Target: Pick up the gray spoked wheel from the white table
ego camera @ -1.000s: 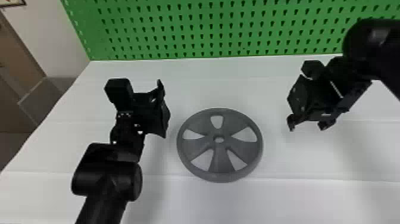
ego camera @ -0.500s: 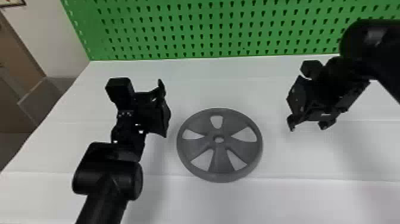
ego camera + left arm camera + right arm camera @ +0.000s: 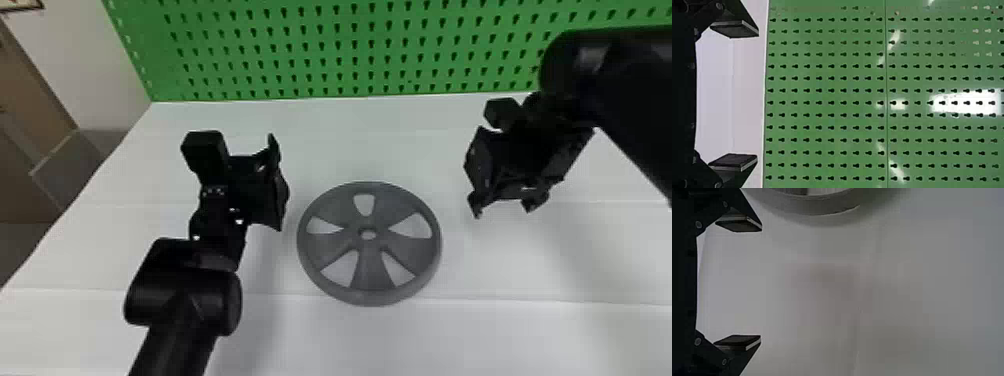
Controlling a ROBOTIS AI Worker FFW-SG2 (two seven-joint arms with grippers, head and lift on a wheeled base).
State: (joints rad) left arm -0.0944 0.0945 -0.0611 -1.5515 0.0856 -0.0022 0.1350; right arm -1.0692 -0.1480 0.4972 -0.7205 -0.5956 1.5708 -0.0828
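While the gray spoked wheel [image 3: 372, 270] is lying flat, I am planning a grasp on its rim [image 3: 817, 204]

As the wheel is resting on the white table [image 3: 350, 340] between my two grippers, touching neither, I am judging the approach to be the step in hand. My right gripper [image 3: 761, 282] is hanging beside it, fingers spread and empty, and is looking better placed. My left gripper [image 3: 756, 96] is also standing open and empty, facing the green pegboard [image 3: 828, 84]. For a sound hold, I am intending to bring the right fingers over the wheel's right side, one outside the rim, one entering an opening between spokes, and to close only once both are straddling it. Because the wheel is sitting low, I am guarding against scraping the table or nudging it away.
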